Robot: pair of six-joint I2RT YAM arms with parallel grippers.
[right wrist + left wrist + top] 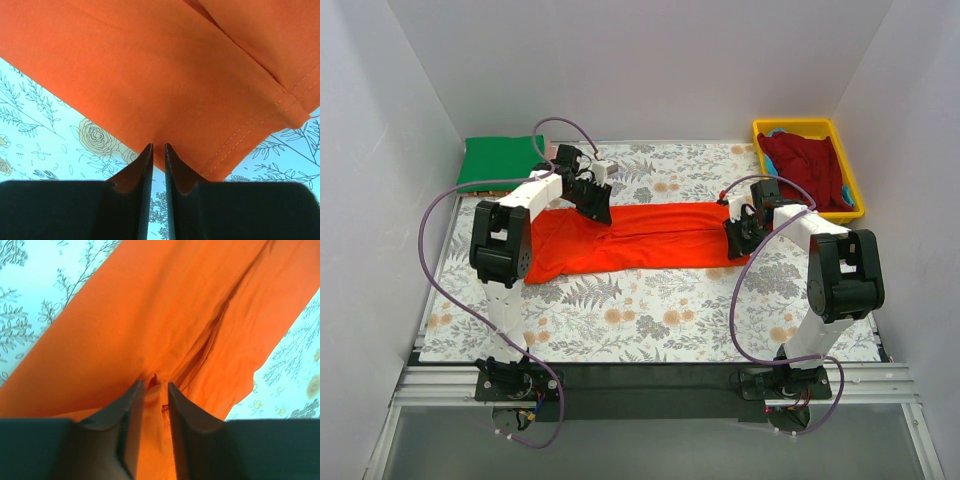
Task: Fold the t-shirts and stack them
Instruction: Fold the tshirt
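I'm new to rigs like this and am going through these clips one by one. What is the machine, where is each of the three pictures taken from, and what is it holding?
The machine is a pair of robot arms bolted side by side, a left arm and a right arm, facing a floral mat. The wide picture looks down from above and behind them. The other two come from a camera on each wrist, so the dark prongs at the bottom are that arm's own tool.

An orange-red t-shirt lies stretched across the mat. The left tool is closed on a pinch of its cloth. The right tool is closed at the hem of the other end and seems to grip it. A folded green t-shirt sits at the far left corner. A dark red t-shirt lies crumpled in a yellow tray at the far right.
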